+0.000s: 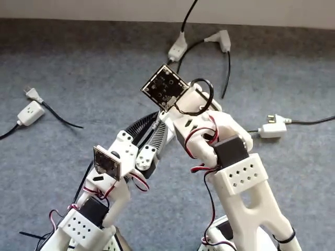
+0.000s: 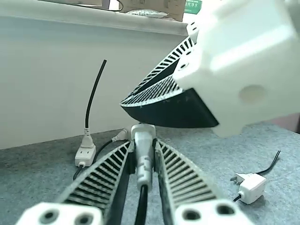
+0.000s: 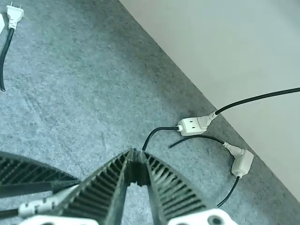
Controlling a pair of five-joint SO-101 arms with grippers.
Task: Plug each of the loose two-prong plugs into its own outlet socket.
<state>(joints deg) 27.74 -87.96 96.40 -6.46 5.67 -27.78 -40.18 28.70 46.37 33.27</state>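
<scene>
My left gripper (image 2: 143, 140) is shut on a white two-prong plug (image 2: 143, 157), whose black cord trails back between the fingers. In the high view the left gripper (image 1: 161, 121) sits mid-table, under the right arm's wrist. My right gripper (image 3: 136, 158) hangs just above it with its fingers together and nothing visibly held; it also appears as the right gripper (image 2: 125, 104) in the left wrist view. Beyond them, a white outlet socket (image 1: 178, 49) (image 3: 192, 124) and a second white socket with a plug (image 1: 222, 39) (image 3: 241, 161) in it lie near the wall.
At the far left lie another socket (image 1: 30, 112) and a loose plug (image 1: 34, 94) (image 3: 14, 11). A fourth socket (image 1: 272, 130) with a plug (image 1: 275, 119) beside it lies at the right. Black cords cross the grey carpet. A pale wall runs along the back.
</scene>
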